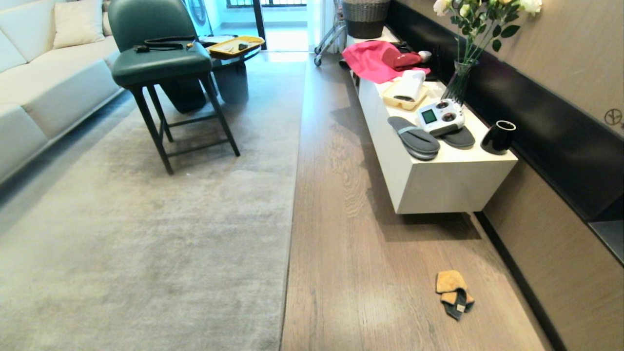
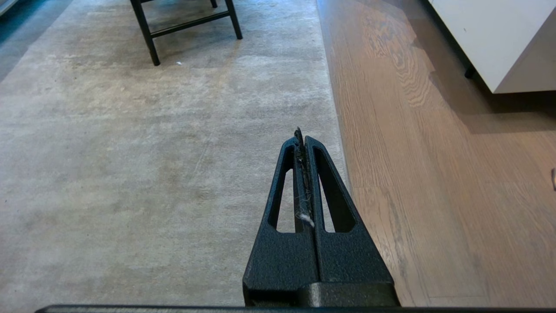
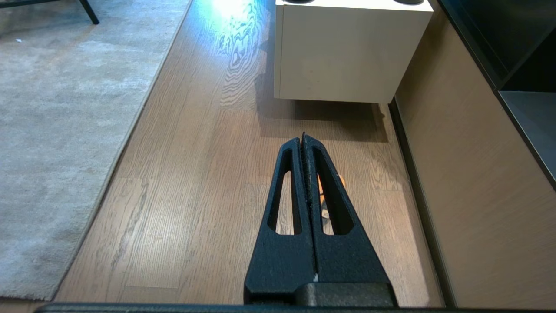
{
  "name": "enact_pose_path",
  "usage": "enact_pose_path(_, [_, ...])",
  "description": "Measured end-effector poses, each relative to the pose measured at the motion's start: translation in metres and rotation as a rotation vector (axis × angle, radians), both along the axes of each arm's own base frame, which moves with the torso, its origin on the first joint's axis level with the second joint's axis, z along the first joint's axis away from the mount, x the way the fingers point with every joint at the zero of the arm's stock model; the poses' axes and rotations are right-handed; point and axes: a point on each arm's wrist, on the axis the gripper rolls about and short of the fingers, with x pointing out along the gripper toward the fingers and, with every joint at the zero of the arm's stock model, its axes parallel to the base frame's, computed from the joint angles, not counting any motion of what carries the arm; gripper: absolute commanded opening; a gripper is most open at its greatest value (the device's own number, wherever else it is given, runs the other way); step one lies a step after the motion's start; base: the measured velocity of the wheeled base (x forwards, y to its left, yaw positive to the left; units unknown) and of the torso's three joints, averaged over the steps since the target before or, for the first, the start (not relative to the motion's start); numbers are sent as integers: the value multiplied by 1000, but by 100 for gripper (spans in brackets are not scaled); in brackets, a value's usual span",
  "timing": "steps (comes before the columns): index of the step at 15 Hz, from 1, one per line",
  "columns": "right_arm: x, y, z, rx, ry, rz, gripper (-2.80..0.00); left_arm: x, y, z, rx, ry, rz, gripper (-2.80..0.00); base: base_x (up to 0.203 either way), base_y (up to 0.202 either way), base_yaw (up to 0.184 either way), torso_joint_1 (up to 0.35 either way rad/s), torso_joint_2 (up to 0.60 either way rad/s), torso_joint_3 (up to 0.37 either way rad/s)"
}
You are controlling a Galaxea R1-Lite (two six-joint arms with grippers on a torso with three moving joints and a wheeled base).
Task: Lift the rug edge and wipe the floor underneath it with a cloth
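Observation:
The rug edge runs straight up the middle of the head view, lying flat on the brown plank floor. The orange-tan cloth lies crumpled on the floor near the right wall. Neither arm shows in the head view. My left gripper is shut and empty, hanging above the rug just inside its edge. Over the bare floor my right gripper is shut and empty too. The cloth lies below and beyond it, mostly hidden behind its fingers.
A low white cabinet stands along the right wall, carrying grey slippers, a remote controller, a black cup, a vase and pink fabric. A green chair stands on the rug. A sofa lines the left.

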Motion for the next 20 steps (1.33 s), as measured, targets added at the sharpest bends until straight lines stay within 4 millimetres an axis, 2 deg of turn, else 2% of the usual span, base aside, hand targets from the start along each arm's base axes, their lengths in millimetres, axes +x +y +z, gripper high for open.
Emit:
enact_pose_path(4, [0,0,0,0,1,-1,-280,0,0,0,0,0,0,-280,0,0,0,-24,-87,-130])
enact_pose_path(12, [0,0,0,0,1,-1,-280,0,0,0,0,0,0,-280,0,0,0,-23,-402,-418])
enact_pose_path(20, [0,0,0,0,0,0,-280,0,0,0,0,0,0,-280,0,0,0,81,-470,-382])
